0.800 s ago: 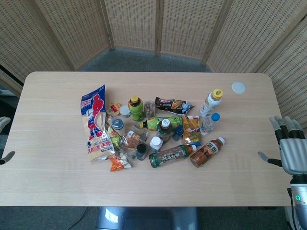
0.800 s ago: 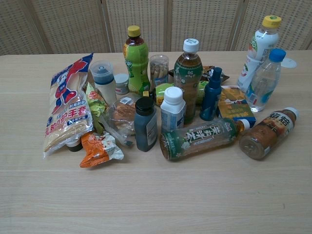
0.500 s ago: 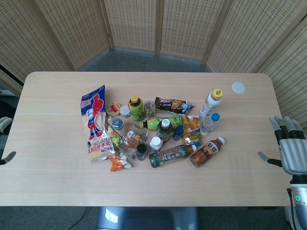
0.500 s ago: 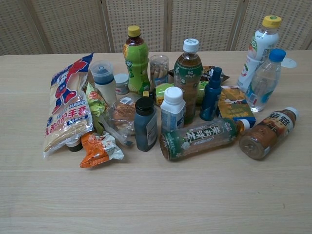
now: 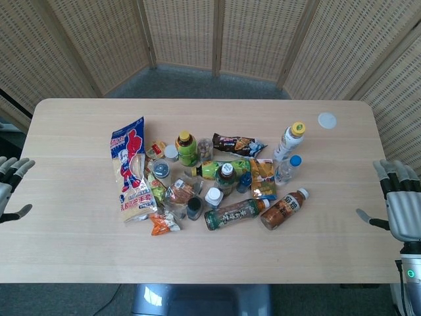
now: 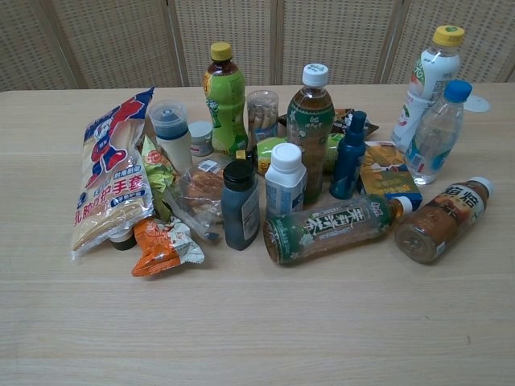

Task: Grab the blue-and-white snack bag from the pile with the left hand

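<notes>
The blue-and-white snack bag (image 5: 131, 171) with red print lies flat at the left end of the pile, its long side running away from me; the chest view shows the snack bag (image 6: 109, 181) at the left as well. My left hand (image 5: 9, 187) is at the table's left edge, far from the bag, fingers spread and empty. My right hand (image 5: 401, 201) hangs off the right edge, fingers apart, holding nothing. Neither hand appears in the chest view.
The pile holds several bottles, among them a green one (image 5: 186, 147), a lying green tea bottle (image 5: 231, 213) and a brown one (image 5: 283, 209), plus an orange packet (image 5: 161, 224). A white lid (image 5: 327, 120) lies at the back right of the wooden table (image 5: 72, 250).
My left hand has sunk slightly and come further into view at the left table edge. My right hand has hardly moved. The pile is unchanged.
</notes>
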Robot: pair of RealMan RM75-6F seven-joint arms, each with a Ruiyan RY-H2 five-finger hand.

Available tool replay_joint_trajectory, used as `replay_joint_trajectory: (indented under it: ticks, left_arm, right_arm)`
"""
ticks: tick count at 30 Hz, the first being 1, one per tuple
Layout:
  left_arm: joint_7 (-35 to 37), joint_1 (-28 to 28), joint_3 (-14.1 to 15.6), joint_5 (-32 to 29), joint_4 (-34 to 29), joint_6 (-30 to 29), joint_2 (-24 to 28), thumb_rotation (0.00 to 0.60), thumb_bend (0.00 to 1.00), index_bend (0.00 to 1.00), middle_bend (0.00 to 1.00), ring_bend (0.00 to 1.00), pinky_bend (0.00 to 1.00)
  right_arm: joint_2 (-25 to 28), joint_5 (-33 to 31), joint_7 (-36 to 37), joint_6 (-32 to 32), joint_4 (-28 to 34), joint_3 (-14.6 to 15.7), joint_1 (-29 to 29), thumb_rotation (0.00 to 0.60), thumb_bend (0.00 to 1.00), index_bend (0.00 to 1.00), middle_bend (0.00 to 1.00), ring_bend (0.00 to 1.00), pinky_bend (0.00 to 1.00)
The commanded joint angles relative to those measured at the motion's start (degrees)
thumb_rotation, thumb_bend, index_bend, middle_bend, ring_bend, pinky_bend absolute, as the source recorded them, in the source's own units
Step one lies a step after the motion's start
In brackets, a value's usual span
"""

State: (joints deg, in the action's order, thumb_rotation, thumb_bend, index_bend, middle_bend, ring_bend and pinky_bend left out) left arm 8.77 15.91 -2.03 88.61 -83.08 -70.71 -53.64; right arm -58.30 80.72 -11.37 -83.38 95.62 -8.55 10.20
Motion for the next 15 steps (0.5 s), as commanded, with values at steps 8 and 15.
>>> replay_joint_trajectory:
  ticks: [8,15]
  left_arm:
    - [-4.5,6.3,0.9,3.1,10.3,6.5,-10.4,0.600,0.30,0.00,0.00,0.00,0.00]
    - [-5.1,10.0,1.6,4.2,18.0,10.0,-17.7,0.600,0.30,0.00,0.00,0.00,0.00]
  right_arm:
    - [1.6,-0.5,-0.2,-1.9,1.0,0.3,-1.8,0.484,0.02,0.00,0.00,0.00,0.00]
    - [2.8,-0.8,-0.3,-3.4,2.0,0.3,-3.2,0.484,0.02,0.00,0.00,0.00,0.00]
